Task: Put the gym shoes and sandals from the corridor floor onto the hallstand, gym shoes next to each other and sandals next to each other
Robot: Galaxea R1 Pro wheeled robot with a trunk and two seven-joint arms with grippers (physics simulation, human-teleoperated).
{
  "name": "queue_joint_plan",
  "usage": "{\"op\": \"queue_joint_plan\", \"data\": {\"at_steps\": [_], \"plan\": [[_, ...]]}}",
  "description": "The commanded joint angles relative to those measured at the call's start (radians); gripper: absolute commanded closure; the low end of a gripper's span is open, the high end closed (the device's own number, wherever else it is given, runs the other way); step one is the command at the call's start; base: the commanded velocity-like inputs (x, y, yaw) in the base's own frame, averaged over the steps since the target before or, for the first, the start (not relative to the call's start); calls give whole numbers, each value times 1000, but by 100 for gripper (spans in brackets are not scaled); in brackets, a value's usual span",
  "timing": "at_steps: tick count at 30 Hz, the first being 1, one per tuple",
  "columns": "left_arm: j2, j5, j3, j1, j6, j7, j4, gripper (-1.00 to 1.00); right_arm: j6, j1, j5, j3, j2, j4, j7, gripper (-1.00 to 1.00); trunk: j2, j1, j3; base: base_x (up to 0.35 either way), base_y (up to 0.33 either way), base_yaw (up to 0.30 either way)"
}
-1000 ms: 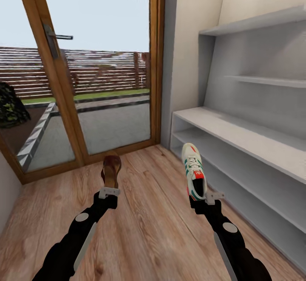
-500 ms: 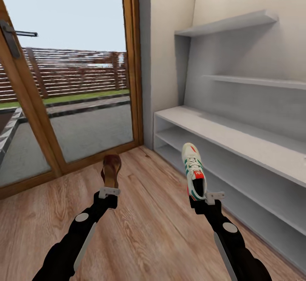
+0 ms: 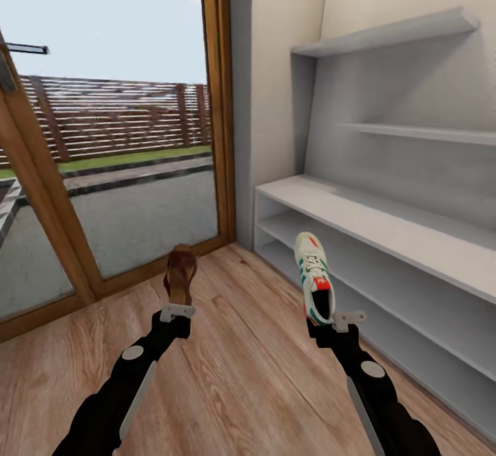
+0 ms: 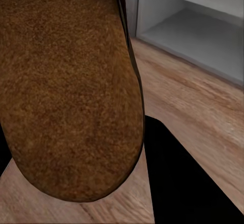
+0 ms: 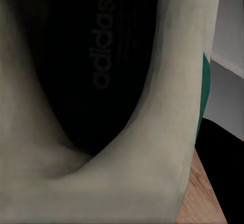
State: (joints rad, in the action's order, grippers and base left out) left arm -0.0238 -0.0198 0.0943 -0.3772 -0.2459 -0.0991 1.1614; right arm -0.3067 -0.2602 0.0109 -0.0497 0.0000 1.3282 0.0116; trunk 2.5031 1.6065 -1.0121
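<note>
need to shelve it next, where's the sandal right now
In the head view the sandal is held up off the floor in the left gripper, left of the gym shoe, before the glass door.

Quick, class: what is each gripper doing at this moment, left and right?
Left gripper: shut on a brown sandal, held off the floor.
Right gripper: shut on a white gym shoe, toe pointing up.

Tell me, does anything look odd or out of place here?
Nothing is damaged or spilled. The white green-striped gym shoe in the right gripper and the dark brown leather sandal in the left gripper stand toe-up beside the bare white hallstand.
</note>
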Motion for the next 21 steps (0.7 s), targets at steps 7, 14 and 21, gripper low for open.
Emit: {"op": "queue_joint_plan", "data": {"at_steps": [7, 14, 21], "plan": [[-1, 1, 1, 0, -6, -2, 2, 100, -6, -1, 1, -1, 0, 2, 2, 100, 0, 0, -1, 188, 266, -279], [-1, 1, 1, 0, -6, -2, 2, 100, -6, -1, 1, -1, 0, 2, 2, 100, 0, 0, -1, 55, 304, -300], [-1, 1, 1, 0, -6, -2, 2, 100, -6, -1, 1, -1, 0, 2, 2, 100, 0, 0, -1, 63, 310, -300]]}}
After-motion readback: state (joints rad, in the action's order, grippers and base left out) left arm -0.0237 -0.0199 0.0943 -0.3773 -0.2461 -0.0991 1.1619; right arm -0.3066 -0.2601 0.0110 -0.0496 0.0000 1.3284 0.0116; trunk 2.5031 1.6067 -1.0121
